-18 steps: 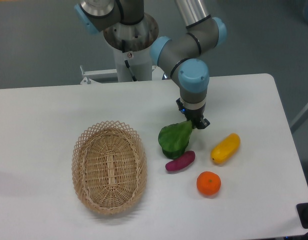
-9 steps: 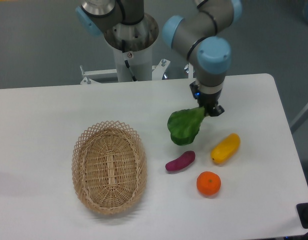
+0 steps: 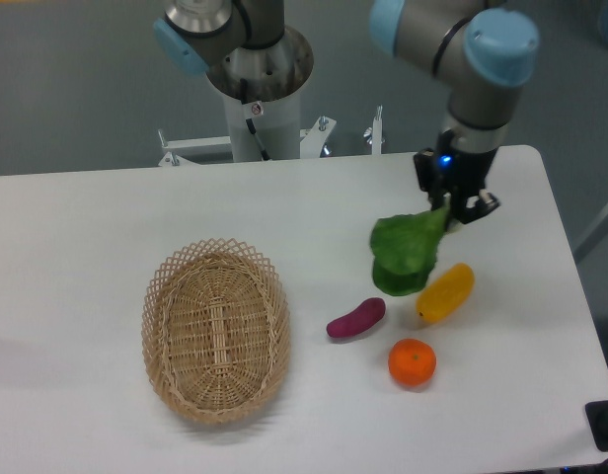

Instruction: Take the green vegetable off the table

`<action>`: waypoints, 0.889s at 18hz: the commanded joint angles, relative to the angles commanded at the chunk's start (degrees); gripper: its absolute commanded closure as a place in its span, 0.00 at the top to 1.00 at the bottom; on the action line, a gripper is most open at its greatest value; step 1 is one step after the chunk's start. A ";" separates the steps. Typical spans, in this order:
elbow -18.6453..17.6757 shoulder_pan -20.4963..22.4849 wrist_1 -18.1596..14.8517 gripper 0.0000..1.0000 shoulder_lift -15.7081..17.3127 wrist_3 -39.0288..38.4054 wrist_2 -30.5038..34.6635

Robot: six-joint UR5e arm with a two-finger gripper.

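The gripper (image 3: 454, 209) pinches the green vegetable (image 3: 406, 253) by its pale stem end, its fingers closed on that narrow tip, and the leaves hang down and to the left below it. Compared with half a second ago, arm and vegetable have moved to the right and risen (the wrist housing now sits higher in the frame, far above the right part of the table (image 3: 107, 227)). The vegetable, which a second ago was low beside the purple vegetable (image 3: 356, 318), now hangs in front of the left end of the yellow vegetable (image 3: 447, 291); whether the two touch cannot be told from this view.

The purple vegetable, the yellow one and the orange (image 3: 413, 362) lie where they lay before, on the near right part of the table. The wicker basket (image 3: 215, 329) sits unchanged on the near left, well apart from the gripper.
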 joint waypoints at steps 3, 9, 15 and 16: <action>0.62 0.00 0.26 0.28 -0.27 -2.21 -1.77; 0.89 -0.35 0.35 0.28 -0.80 -4.14 -1.77; 1.41 -0.61 0.35 0.28 -1.06 -5.28 -2.03; 1.41 -0.61 0.35 0.28 -0.97 -5.29 -2.30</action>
